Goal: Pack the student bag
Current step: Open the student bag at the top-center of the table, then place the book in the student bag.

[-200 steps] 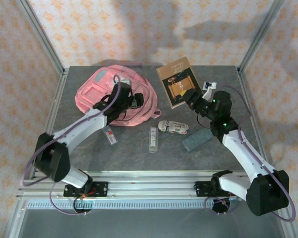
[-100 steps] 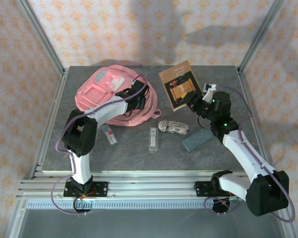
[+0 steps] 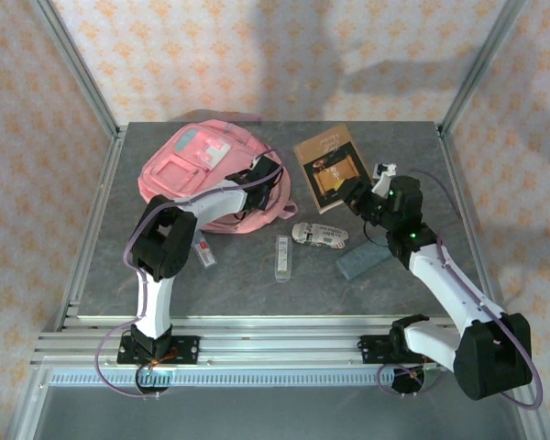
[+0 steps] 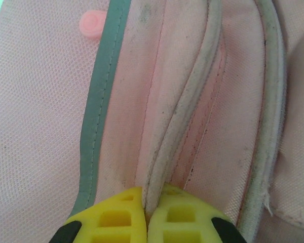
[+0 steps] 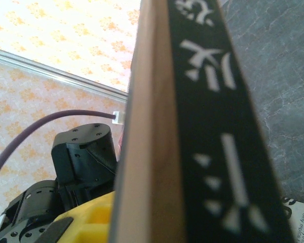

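The student bag (image 3: pixel 202 170) is a large pink backpack lying flat at the back left of the table, its light blue-and-white patch facing up. My left gripper (image 3: pixel 262 176) sits at the bag's right edge. In the left wrist view the bag's pink fabric (image 4: pixel 50 101) is right up close, and the left gripper (image 4: pixel 149 205) is shut on a pale piped seam (image 4: pixel 185 111) of it. My right gripper (image 3: pixel 353 192) is shut on the near edge of a brown book (image 3: pixel 328 165), holding it tilted. The book's black spine (image 5: pixel 207 116) stands beside one yellow finger (image 5: pixel 86 217).
On the grey table (image 3: pixel 257 289) in front of the bag lie a small red-and-white card (image 3: pixel 203 252), a clear pen case (image 3: pixel 282 257), a printed white pouch (image 3: pixel 319 235) and a grey-green block (image 3: pixel 362 259). Metal frame posts stand at the back corners.
The left arm lowered its gripper onto the bag's right edge, where it closed on the seam. The right gripper has shifted the book slightly nearer and lower.
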